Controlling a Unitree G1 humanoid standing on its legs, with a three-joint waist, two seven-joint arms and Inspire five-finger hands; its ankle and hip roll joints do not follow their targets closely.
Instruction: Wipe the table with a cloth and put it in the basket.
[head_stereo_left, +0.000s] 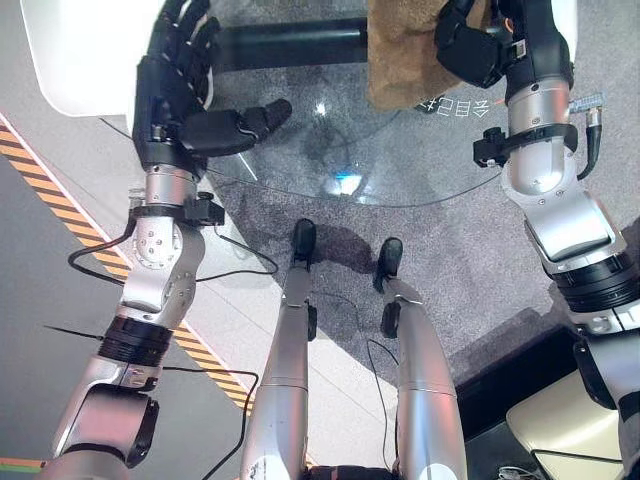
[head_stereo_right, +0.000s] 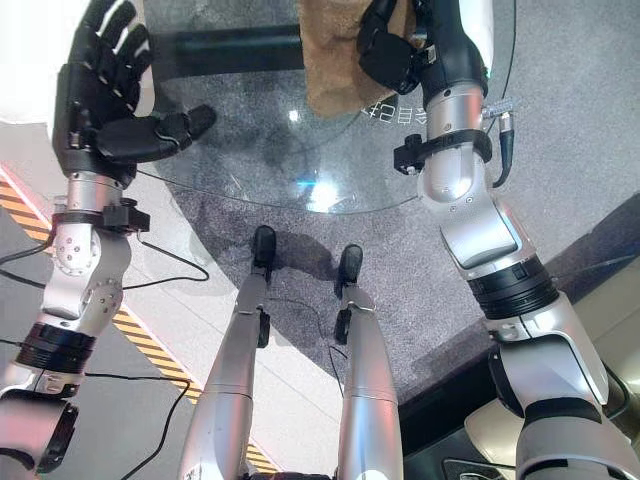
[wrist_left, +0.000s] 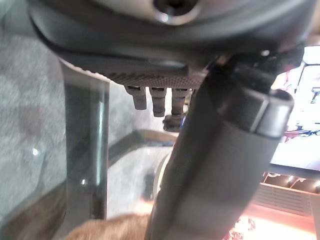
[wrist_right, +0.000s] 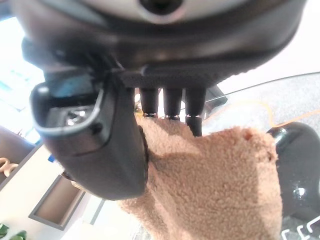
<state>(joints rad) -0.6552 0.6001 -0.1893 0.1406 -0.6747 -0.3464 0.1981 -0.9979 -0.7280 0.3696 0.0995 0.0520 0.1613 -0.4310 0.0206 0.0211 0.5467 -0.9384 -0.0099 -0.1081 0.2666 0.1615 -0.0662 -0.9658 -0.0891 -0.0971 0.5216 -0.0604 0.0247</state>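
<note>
Two hands: both above the glass tabletop (head_stereo_left: 330, 150).
Left hand (head_stereo_left: 170, 90): 10 o'clock, fingers straight, holding nothing.
Right hand (head_stereo_left: 470, 45): 1 o'clock, fingers curled round the tan fleece cloth (head_stereo_left: 405, 55).
Tabletop edge: round rim at 6 o'clock.

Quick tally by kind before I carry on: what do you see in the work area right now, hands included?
Robot hands: 2, the left hand open above the table's edge, the right hand on the cloth
Brown fleece cloth: 1
Round glass table: 1
Total: 4
</note>
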